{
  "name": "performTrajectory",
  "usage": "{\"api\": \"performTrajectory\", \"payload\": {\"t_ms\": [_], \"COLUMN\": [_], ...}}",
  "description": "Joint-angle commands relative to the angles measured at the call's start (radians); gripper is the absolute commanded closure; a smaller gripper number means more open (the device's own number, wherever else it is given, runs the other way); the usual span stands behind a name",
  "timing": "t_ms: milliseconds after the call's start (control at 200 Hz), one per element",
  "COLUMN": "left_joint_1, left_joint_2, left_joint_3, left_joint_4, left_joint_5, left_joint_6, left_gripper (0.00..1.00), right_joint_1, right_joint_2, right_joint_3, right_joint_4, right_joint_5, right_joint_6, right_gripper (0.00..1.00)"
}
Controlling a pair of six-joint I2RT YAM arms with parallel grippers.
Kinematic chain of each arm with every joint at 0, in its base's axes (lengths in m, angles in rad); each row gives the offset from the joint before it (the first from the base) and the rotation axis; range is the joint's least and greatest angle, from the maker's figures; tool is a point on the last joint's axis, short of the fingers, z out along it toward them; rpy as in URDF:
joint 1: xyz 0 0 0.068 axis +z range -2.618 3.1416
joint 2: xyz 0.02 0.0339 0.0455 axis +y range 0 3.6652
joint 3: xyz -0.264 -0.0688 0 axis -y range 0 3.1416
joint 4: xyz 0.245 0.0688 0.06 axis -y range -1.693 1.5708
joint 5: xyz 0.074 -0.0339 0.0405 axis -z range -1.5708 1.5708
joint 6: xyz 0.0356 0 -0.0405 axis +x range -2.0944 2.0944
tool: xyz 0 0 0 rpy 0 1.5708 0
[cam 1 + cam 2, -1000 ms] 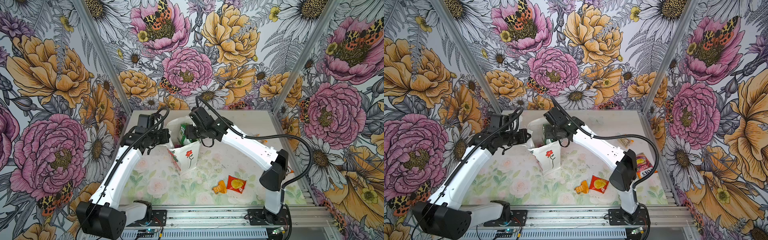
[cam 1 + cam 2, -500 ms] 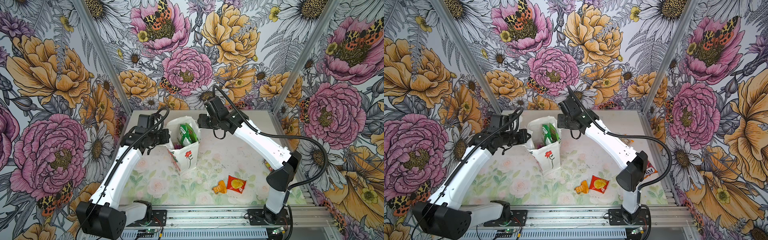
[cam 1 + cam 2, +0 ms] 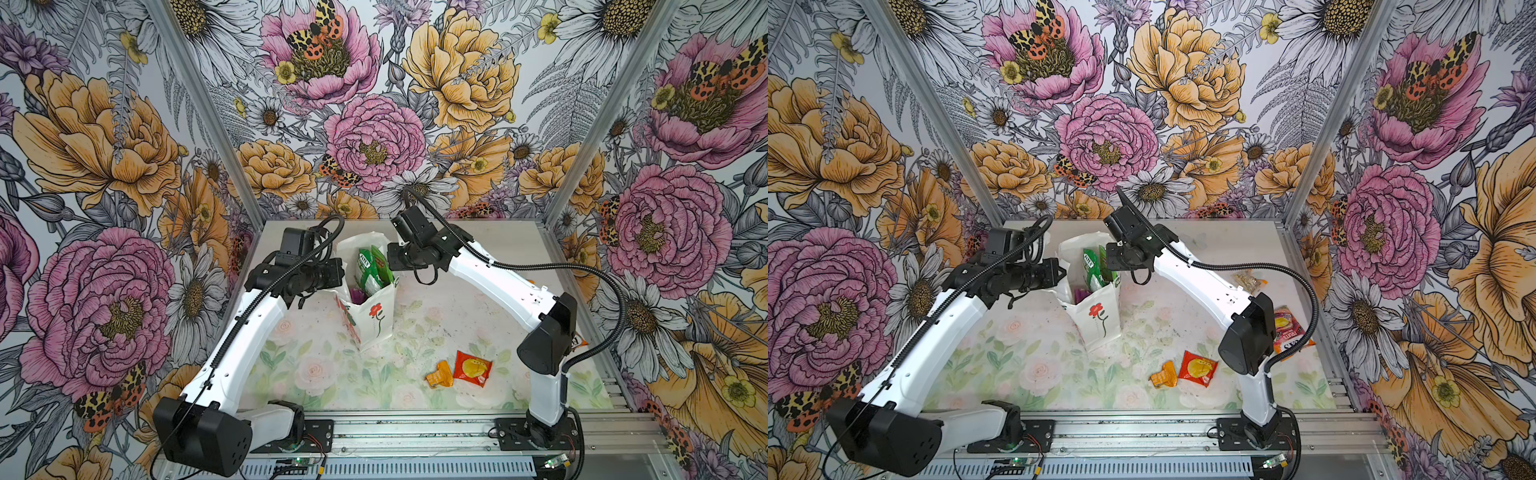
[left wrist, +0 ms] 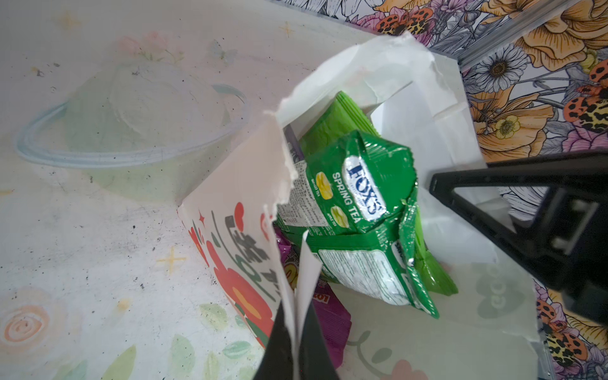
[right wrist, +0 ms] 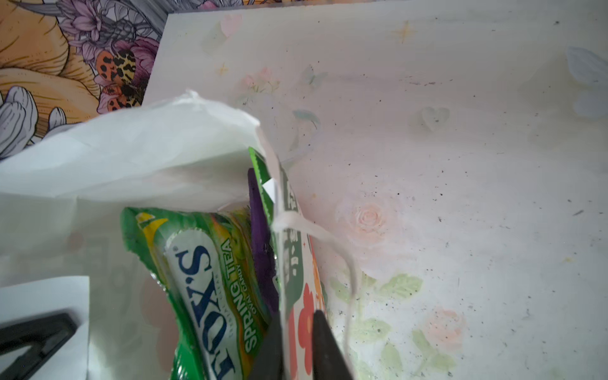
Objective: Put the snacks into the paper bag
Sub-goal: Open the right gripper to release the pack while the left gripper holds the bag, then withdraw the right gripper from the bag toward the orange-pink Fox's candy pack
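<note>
The bag (image 3: 374,320) stands on the bench (image 3: 316,374), with the left gripper (image 4: 294,342) pinched shut on one rim edge and the right gripper (image 5: 297,348) closed on the opposite side. Inside, the FOX'S packet (image 4: 358,187) covers most of a purple packet (image 4: 332,316). The right arm (image 3: 1246,328) half hides a red packet (image 3: 1287,332).

White links (image 3: 253,332), black joints (image 3: 548,332) and ribbed black cables (image 3: 557,265) throughout.

"FOX'S", "SPRING TEA", "OVAL CANDY" on the green packet (image 5: 210,289) in the paper bag (image 5: 131,158).

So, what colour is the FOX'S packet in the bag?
The FOX'S packet is green, clearest in the left wrist view.
</note>
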Motion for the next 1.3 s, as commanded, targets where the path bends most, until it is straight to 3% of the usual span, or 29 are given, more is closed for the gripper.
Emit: {"api": "performTrajectory", "payload": {"t_ms": [0,140,235,430,485,550,681,951,1096,1176,1296], "left_joint_1": [-0.047,-0.105,-0.118,-0.225,-0.226,-0.246,-0.259,-0.241,-0.234,-0.232,-0.222], "left_joint_2": [0.031,0.113,0.149,0.213,0.257,0.293,0.364,0.328,0.290,0.290,0.283], "left_joint_3": [0.084,0.200,0.294,0.445,0.440,0.402,0.368,0.376,0.327,0.320,0.311], "left_joint_4": [0.006,-0.086,-0.108,-0.098,-0.098,-0.105,-0.138,-0.116,-0.066,-0.066,-0.060], "left_joint_5": [-0.067,-0.172,-0.176,-0.208,-0.180,-0.245,-0.236,-0.221,-0.196,-0.193,-0.187], "left_joint_6": [0.008,0.039,0.015,-0.017,-0.028,-0.028,-0.012,0.001,0.004,0.004,0.005], "left_gripper": [1.00,1.00,1.00,1.00,1.00,1.00,1.00,1.00,1.00,1.00,1.00], "right_joint_1": [0.007,0.015,0.004,-0.049,-0.055,-0.068,-0.098,-0.100,-0.101,-0.107,-0.123], "right_joint_2": [-0.035,-0.165,-0.283,-0.466,-0.482,-0.485,-0.460,-0.420,-0.421,-0.431,-0.478], "right_joint_3": [0.008,-0.043,-0.150,-0.377,-0.422,-0.482,-0.581,-0.532,-0.502,-0.490,-0.489], "right_joint_4": [0.002,0.027,0.096,0.212,0.216,0.230,0.288,0.287,0.286,0.276,0.244], "right_joint_5": [-0.012,0.090,0.142,0.143,0.142,0.122,-0.018,-0.068,-0.059,-0.060,-0.031], "right_joint_6": [-0.027,-0.034,-0.009,0.076,0.090,0.108,0.138,0.113,0.095,0.076,0.051], "right_gripper": [1.00,1.00,1.00,1.00,1.00,1.00,1.00,1.00,0.79,0.60,0.42]}}
